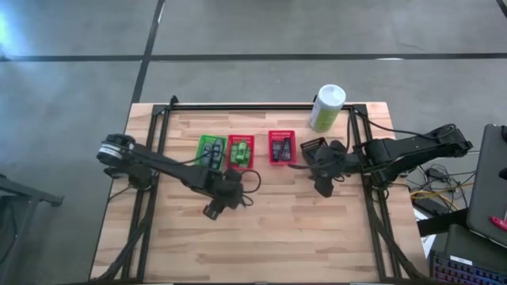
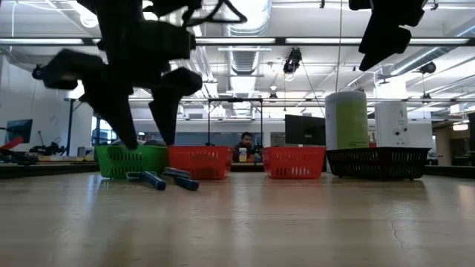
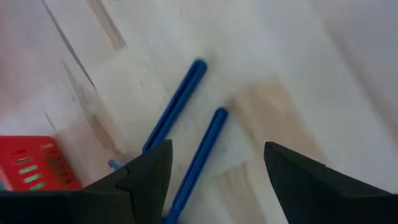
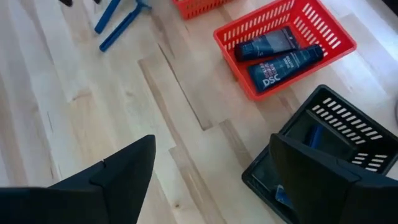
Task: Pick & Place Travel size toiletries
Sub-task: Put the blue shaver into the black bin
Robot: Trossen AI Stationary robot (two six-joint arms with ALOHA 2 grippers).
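Observation:
Two blue razor-like sticks lie side by side flat on the wooden table, in front of the baskets. My left gripper hangs open just above them, fingers pointing down, touching neither. A red basket holds two dark flat tubes. Another red basket holds green tubes, and a green basket stands to its left. My right gripper is open and holds nothing, raised near the black basket.
The baskets stand in a row across the table's back part. A large white-and-green canister stands at the far right edge. Bare wood lies along the near half of the table. People and desks show in the room behind.

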